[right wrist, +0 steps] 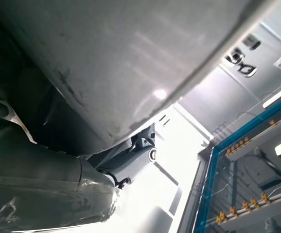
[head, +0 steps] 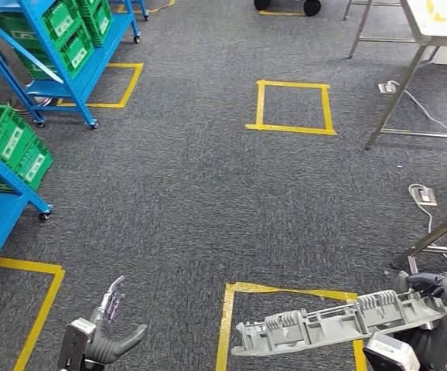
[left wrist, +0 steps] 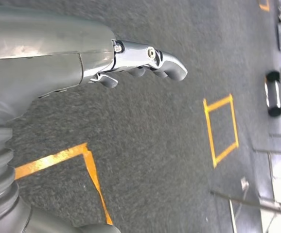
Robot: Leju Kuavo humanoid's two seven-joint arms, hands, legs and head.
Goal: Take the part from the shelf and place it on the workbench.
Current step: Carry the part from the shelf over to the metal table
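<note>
A long grey ribbed plastic part (head: 338, 319) lies level above the carpet at the lower right of the head view, and my right hand (head: 437, 297) grips its right end. The right wrist view has the part's smooth grey underside (right wrist: 131, 63) close over my right hand (right wrist: 128, 162). My left hand (head: 111, 328) hangs at the lower left with its fingers apart and holds nothing. Its fingers (left wrist: 146, 60) reach out over bare carpet in the left wrist view. The blue shelf (head: 63, 62) with green bins stands at the upper left. A corner of the white workbench (head: 440, 19) sits at the upper right.
Yellow tape squares (head: 291, 107) mark the grey carpet ahead and below me. A second blue rack with green bins (head: 8, 147) stands at the left edge. Metal table legs (head: 396, 93), floor sockets (head: 424, 195) and cables lie on the right.
</note>
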